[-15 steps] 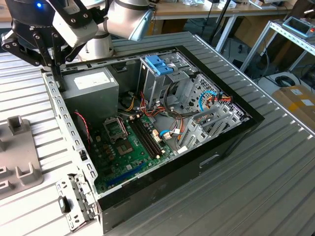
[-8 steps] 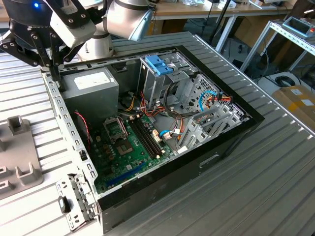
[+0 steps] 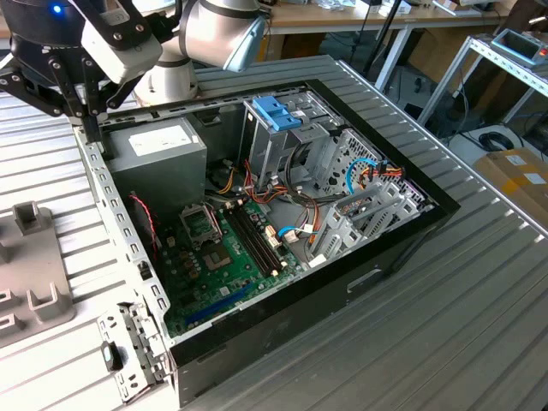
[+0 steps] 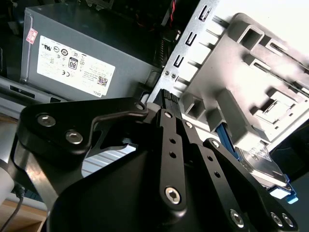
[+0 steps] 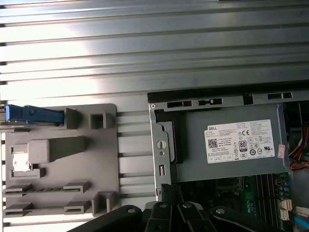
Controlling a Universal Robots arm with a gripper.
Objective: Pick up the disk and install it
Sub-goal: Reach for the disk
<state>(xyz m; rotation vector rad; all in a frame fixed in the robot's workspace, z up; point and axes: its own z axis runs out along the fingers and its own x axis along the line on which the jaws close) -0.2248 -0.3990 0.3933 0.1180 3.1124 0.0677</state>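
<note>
Exterior view: find gripper (image 3: 88, 128) in upper left of frame, jaws together on nothing, tips low over the rear corner of the open computer case (image 3: 325, 295), just beside the power supply (image 3: 154, 150). Note grey fixture (image 3: 34, 295) at left edge of frame, resting on the ribbed table (image 3: 479, 325) beside the case.

Second wrist view: see the disk (image 4: 256, 162), grey metal between blue rails (image 4: 227, 140), at the fixture's (image 4: 251, 58) edge away from the case. Read the gripper (image 4: 166, 96) as closed and empty, tips by the case wall, well apart from the disk.

First wrist view: pick out one blue rail (image 5: 34, 115) at the fixture (image 5: 58, 150) corner farthest from the power supply (image 5: 227, 145). Take long axis as running along the table ribs. Place gripper (image 5: 170, 189) at the case wall, between fixture and power supply. Judge the disk to lie across the whole fixture from the tips, on the side away from the case; pickup not yet made.
</note>
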